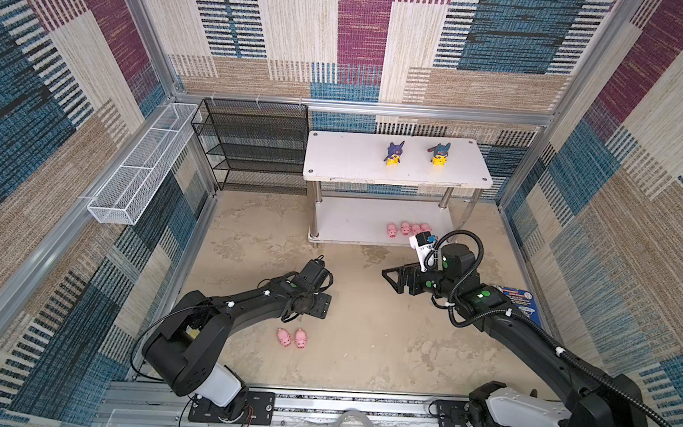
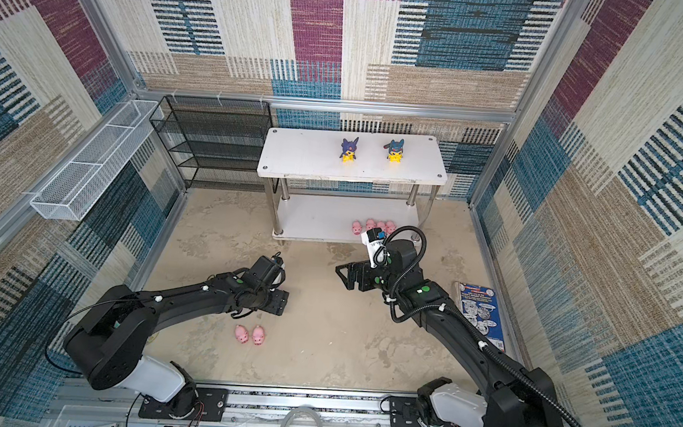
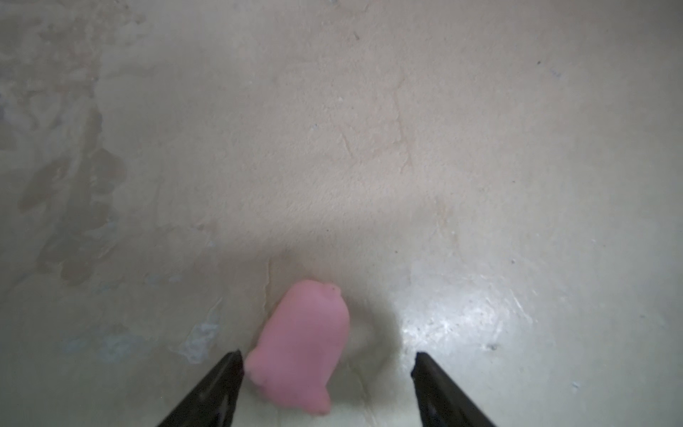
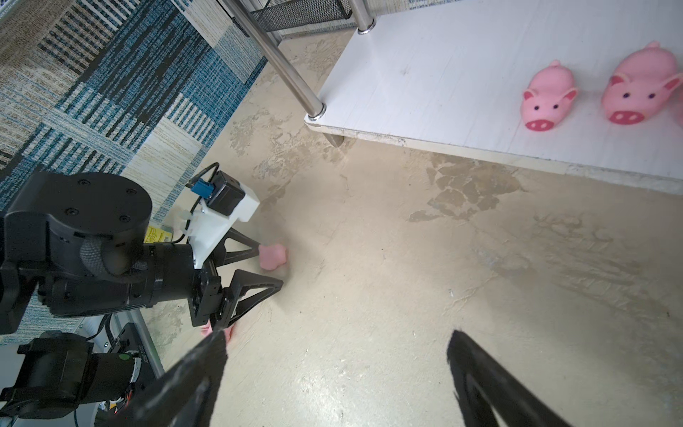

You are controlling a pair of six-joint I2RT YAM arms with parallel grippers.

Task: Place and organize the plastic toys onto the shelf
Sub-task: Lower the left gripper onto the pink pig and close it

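Closest to the lens on my left wrist are the black fingers (image 3: pixel 207 392) of my left gripper (image 3: pixel 328 356). They stand apart with a pink pig (image 3: pixel 299 347) lying on the floor (image 3: pixel 369 148) between them. One finger is at the pig's side, touching or just short of it, I cannot tell which. The other stands clear, so I grip nothing. My right gripper (image 4: pixel 337 334) hangs over bare floor in front of the shelf, fingers spread wide with nothing between them.

The biggest thing here is the white shelf (image 1: pixel 344 156), which stands on chrome legs against the back wall, towards the right. Just beside it on the left is the black mesh rack (image 1: pixel 253 145). The long white wire basket (image 1: pixel 143 165) hangs along the left wall. A blue booklet (image 2: pixel 480 309) lies on the floor by the right wall, partly under my right arm.

On the shelf's top tier a purple-hooded figurine (image 1: pixel 394 154) and a blue-hooded figurine (image 1: pixel 440 154) stand upright, apart from each other. On the lower tier four pigs (image 1: pixel 405 228) sit in a close row near the front right end. The two that my right wrist view shows have their snouts towards the front edge. Two more pigs (image 1: pixel 284 337) lie side by side on the floor near my left arm, well apart from the shelf
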